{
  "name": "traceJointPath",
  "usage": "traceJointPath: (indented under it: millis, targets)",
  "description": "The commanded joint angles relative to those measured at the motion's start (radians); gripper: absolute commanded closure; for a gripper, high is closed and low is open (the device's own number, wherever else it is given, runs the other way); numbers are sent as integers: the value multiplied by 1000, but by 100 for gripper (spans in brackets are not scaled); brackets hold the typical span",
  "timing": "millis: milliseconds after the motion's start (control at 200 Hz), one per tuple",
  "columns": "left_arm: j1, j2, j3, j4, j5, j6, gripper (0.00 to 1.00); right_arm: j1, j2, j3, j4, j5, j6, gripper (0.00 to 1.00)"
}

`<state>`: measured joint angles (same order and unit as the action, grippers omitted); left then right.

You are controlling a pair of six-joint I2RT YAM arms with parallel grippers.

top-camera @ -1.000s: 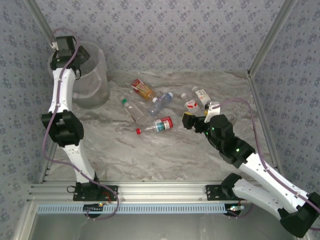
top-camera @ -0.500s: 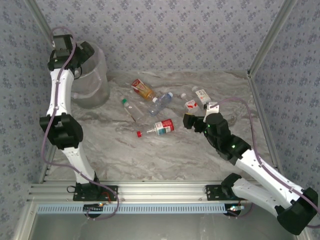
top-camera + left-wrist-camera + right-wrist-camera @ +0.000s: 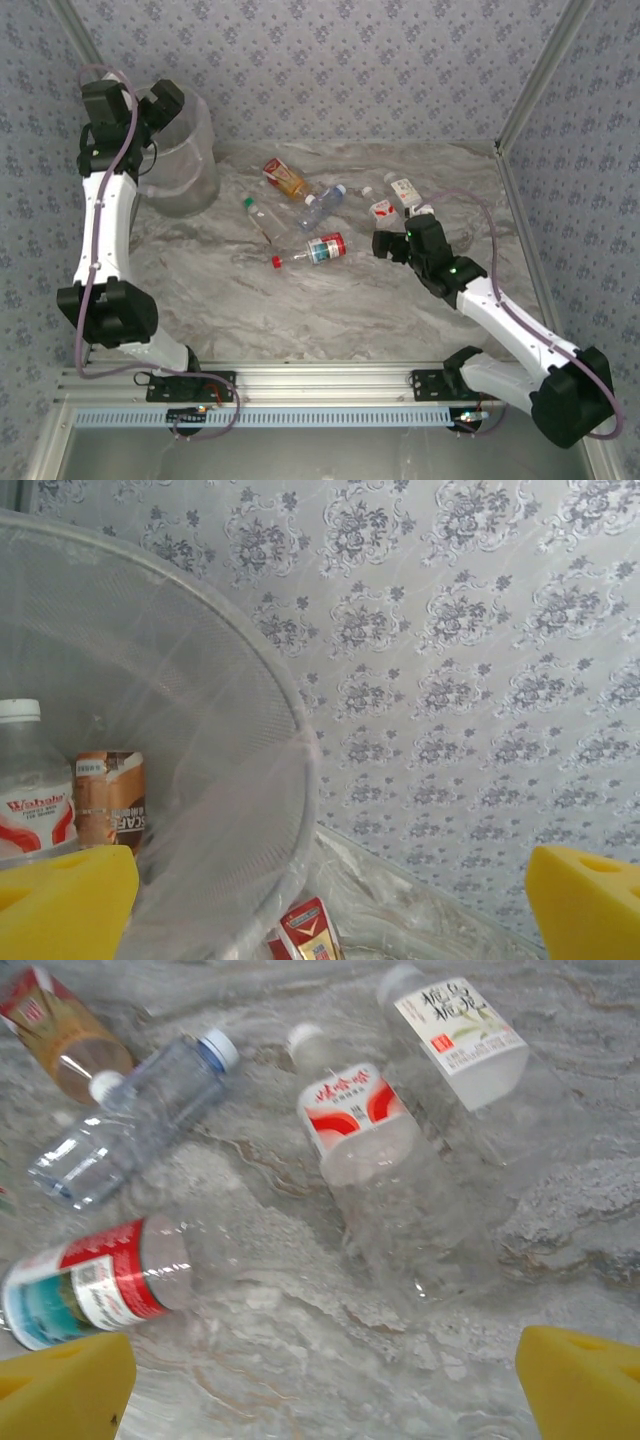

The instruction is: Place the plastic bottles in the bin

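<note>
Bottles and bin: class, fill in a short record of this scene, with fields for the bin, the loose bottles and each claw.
bin: back left of table, lined
in bin: white-cap bottle, brown-label bottle
on table: six bottles lying down: orange-label, blue-cap, green-cap, red-cap, red-white-label, white-label
left claw: open, empty, at bin rim
right claw: open, empty, low near red-white-label bottle

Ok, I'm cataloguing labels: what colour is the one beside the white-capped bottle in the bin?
Brown label, clearest in the left wrist view.
</note>
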<state>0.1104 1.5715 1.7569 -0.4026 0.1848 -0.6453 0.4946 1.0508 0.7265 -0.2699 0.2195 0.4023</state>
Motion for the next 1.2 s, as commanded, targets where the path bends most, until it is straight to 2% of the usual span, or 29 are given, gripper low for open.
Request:
traceJointPath:
  millis: [0, 305, 425, 505, 600, 735, 890, 1049, 1194]
  targets:
    - [4, -79, -54, 24, 42, -1, 0, -37, 28, 40, -56, -46, -67, 0]
    - [3, -284, -363, 119, 161, -107, 1, -166, 142, 75, -89, -200, -163, 0]
    - [2, -335, -381, 42, 209, -94, 1, -209, 187, 104, -113, -235, -204, 0]
    - [2, -370, -378, -31, 218, -63, 1, -232, 218, 116, -122, -285, -258, 4]
    - [2, -419, -393, -94, 204, -30, 0, -264, 267, 145, -157, -373, -325, 5]
    - [2, -486, -434, -147, 150, 4, 1, -295, 352, 197, -194, -416, -377, 7]
    - [2, -525, -471, -197, 120, 32, 1, -302, 445, 263, -212, -357, -387, 7]
    - [3, -537, -507, -189, 114, 15, 1, -309, 531, 311, -224, -387, -403, 7]
    - [2, -537, -519, -175, 112, 8, 1, -310, 613, 354, -230, -357, -410, 11]
